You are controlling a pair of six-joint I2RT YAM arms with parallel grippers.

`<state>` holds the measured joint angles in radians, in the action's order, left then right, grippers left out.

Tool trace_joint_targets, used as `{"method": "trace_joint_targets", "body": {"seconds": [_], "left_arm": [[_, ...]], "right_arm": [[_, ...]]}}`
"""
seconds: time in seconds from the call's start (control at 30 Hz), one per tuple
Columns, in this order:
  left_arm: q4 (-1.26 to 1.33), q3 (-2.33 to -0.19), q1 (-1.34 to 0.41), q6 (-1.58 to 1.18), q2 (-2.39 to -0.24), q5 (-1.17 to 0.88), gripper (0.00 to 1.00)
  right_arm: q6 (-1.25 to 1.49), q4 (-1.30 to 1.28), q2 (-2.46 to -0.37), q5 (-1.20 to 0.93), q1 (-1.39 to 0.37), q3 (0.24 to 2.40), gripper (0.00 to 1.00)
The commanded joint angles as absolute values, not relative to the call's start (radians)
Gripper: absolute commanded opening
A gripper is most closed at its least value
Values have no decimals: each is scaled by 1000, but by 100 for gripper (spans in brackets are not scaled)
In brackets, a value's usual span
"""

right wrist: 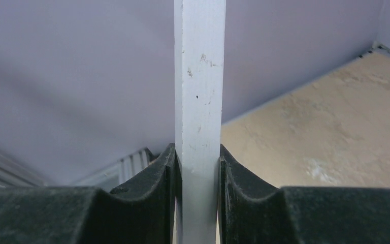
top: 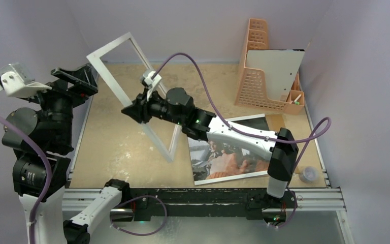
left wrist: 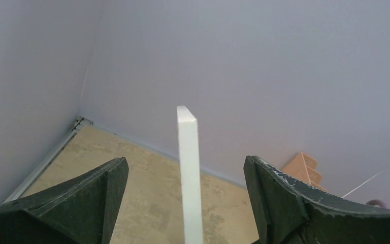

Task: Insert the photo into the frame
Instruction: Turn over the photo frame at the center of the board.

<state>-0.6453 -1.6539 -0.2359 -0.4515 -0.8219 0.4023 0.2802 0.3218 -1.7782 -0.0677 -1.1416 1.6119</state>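
Frame [top: 109,47], thin white rim, tilted up, pinched in R gripper [right wrist: 197,152]; L gripper [left wrist: 185,159] spread wide short of its edge.

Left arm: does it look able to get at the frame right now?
Likely yes: the frame edge stands beyond the open left jaws, touching neither, nothing in the way. The right jaws clamp it.
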Motion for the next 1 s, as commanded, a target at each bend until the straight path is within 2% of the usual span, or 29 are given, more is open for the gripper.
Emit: {"method": "trace_joint_targets", "body": {"seconds": [0.0,0.2,0.43,0.6,0.97], "left_arm": [[-582,-1654,-232,-438,-815,426,88],[-607,-1635,-232,-453,-820,440,88],[-628,-1579,-232,-475,-823,417,88],[-644,-1547,-232,-483,-841,396,88],[-649,-1505,-233,-480,-862,376,88]], "right_arm": [[515,490,-1785,-217,-1109,1746,0],[924,643,-1808,-331,-1007,1696,0],[1394,783,-1841,-430,-894,1543,0],[1515,867,-1870,-439,-831,1448,0],[1571,963,-1918,-573,-674,1416,0]]}}
